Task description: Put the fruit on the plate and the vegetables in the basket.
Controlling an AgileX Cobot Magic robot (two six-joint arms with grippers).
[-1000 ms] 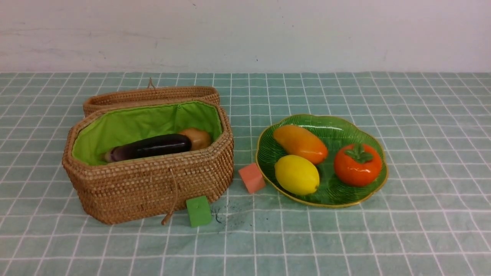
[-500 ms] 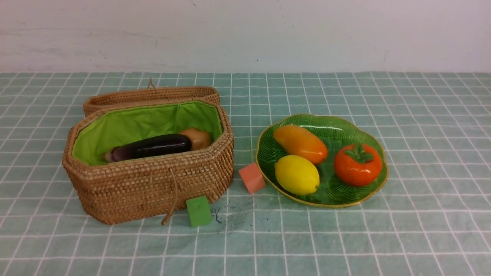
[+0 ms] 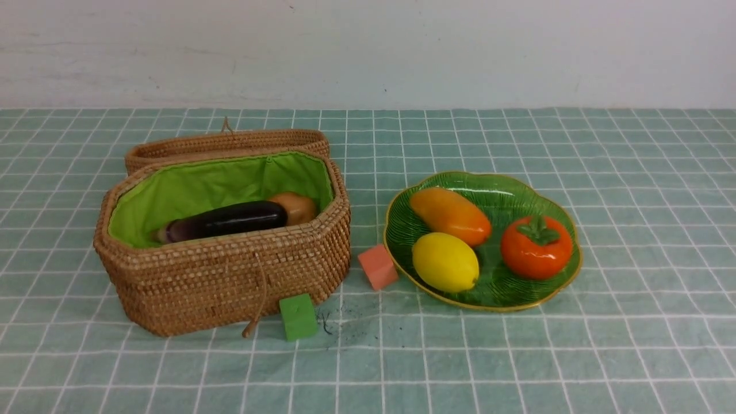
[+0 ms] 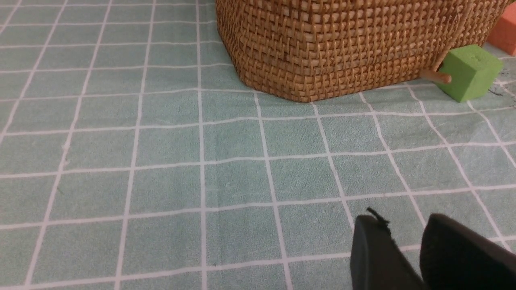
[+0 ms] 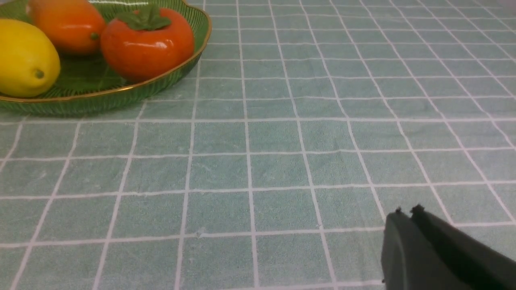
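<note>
Black gripper tips sit nearest my two wrist cameras, both low over the green checked tablecloth [image 3: 632, 230]. My left gripper [image 4: 403, 225] shows a narrow gap between its two fingers and grasps nothing; my right gripper [image 5: 405, 213] has its two fingers pressed together, also empty. Neither arm appears in the front view.

Next come two foam cubes: one green cube [image 3: 298, 317] just beside the basket's front wall, by the hanging cord loop [image 3: 257, 305], and one orange cube [image 3: 378, 267] between the basket and the plate, close to the plate's rim.

One woven wicker basket [image 3: 218, 282] stands on my left, its lid [image 3: 227, 144] folded back behind it and its green cloth lining [image 3: 190, 184] exposed. I count two vegetables visible inside: one dark purple eggplant [image 3: 224, 220] lying lengthwise, and one tan potato [image 3: 296, 206] at its far right end. Whatever lies lower in the basket is hidden by the front wall.

One green glass plate [image 3: 489, 296] sits on my right, carrying three fruit: one yellow lemon [image 3: 445, 261] nearest, one persimmon [image 3: 536, 247] with a green cap to its right, one orange-yellow mango [image 3: 449, 215] behind the lemon. A pale wall [image 3: 368, 52] closes the scene.
</note>
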